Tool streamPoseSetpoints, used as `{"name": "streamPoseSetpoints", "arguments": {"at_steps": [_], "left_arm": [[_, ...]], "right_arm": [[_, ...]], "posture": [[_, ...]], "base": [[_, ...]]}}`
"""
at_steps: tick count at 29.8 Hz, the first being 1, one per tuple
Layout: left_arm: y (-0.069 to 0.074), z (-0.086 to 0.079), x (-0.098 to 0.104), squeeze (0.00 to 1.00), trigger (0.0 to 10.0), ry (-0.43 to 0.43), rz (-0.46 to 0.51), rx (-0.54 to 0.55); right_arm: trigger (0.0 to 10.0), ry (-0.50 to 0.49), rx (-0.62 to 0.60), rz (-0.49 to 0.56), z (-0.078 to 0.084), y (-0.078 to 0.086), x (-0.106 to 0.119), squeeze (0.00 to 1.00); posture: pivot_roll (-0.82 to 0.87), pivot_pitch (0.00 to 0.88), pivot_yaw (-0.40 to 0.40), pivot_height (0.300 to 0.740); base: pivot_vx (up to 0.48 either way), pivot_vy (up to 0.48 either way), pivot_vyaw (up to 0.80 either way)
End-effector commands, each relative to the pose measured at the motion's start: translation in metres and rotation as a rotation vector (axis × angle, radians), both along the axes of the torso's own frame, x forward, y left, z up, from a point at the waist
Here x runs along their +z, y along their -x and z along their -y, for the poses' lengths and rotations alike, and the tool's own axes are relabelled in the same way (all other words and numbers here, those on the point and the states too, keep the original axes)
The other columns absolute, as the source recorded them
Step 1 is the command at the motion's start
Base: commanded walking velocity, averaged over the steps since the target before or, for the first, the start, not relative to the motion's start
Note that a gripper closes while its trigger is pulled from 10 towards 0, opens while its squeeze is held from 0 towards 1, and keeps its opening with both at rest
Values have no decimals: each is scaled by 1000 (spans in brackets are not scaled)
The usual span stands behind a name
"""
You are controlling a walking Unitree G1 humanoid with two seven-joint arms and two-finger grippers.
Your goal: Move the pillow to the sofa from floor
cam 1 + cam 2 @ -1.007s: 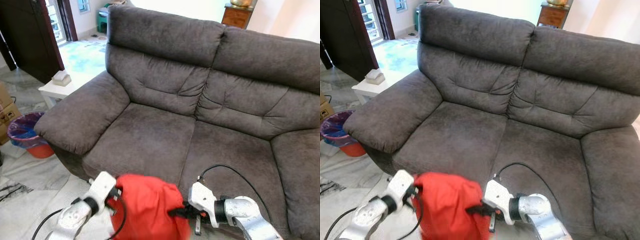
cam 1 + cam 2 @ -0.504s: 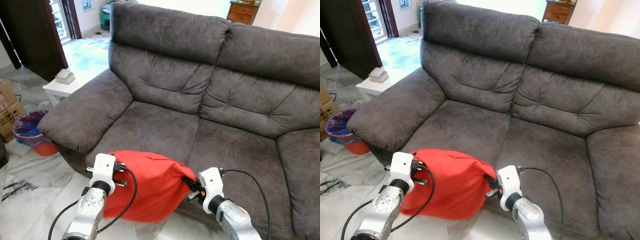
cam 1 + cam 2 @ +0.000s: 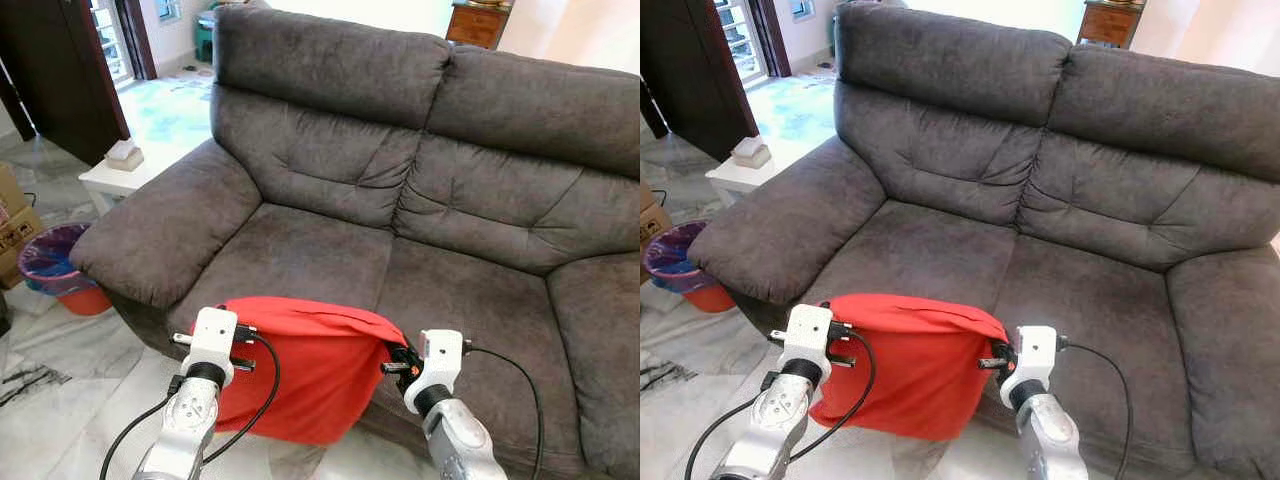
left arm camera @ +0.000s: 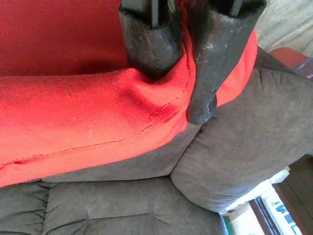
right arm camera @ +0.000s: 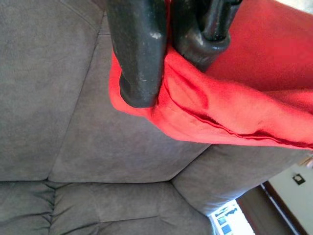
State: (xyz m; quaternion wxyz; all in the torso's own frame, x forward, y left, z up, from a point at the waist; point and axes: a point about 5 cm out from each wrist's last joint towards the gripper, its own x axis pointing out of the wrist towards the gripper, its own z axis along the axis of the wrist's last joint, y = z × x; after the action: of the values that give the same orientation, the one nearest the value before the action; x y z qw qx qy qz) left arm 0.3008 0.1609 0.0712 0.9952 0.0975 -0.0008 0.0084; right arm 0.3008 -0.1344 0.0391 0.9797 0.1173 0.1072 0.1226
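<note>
Your left gripper (image 3: 243,348) and right gripper (image 3: 393,360), jaws clamped on the red pillow's (image 3: 300,375) top corners, hold it hanging before the sofa (image 3: 330,250); next, carry it forward onto the seat.

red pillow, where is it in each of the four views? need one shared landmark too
Left eye: red pillow low centre, before the seat edge.
Right eye: low, left of centre.
Left wrist: across the upper half, pinched by the left claw.
Right wrist: upper right, pinched by the right claw.
Landmark: grey sofa.
</note>
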Motion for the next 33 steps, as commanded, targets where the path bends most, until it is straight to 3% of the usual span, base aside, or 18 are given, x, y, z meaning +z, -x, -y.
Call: {"name": "streamPoseSetpoints", "arguments": {"at_steps": [1, 6, 21, 26, 33], "left_arm": [[-4, -1, 19, 0, 10000, -18, 93, 22], [-5, -1, 20, 0, 10000, -53, 99, 7], [-2, 2, 23, 0, 10000, -19, 112, -13], [-1, 4, 22, 0, 10000, -8, 108, -25], [0, 4, 24, 0, 10000, 7, 117, -31]], "right_arm": [[10000, -9, -68, 28, 12, -1, 3, 0], [10000, -6, -71, 23, 14, -3, 4, 0], [10000, 8, -38, 31, 12, -6, 7, 0], [10000, 13, -17, 41, 9, -8, 9, 0], [10000, 19, -6, 36, 8, -7, 8, 0]], "posture": [[190, 43, -61, 740], [190, 38, -61, 740], [194, 63, -75, 740], [192, 67, -80, 740], [194, 74, -84, 740]], "base": [[0, 0, 0], [0, 0, -320], [0, 0, -800], [0, -440, -800], [0, 0, -800]]}}
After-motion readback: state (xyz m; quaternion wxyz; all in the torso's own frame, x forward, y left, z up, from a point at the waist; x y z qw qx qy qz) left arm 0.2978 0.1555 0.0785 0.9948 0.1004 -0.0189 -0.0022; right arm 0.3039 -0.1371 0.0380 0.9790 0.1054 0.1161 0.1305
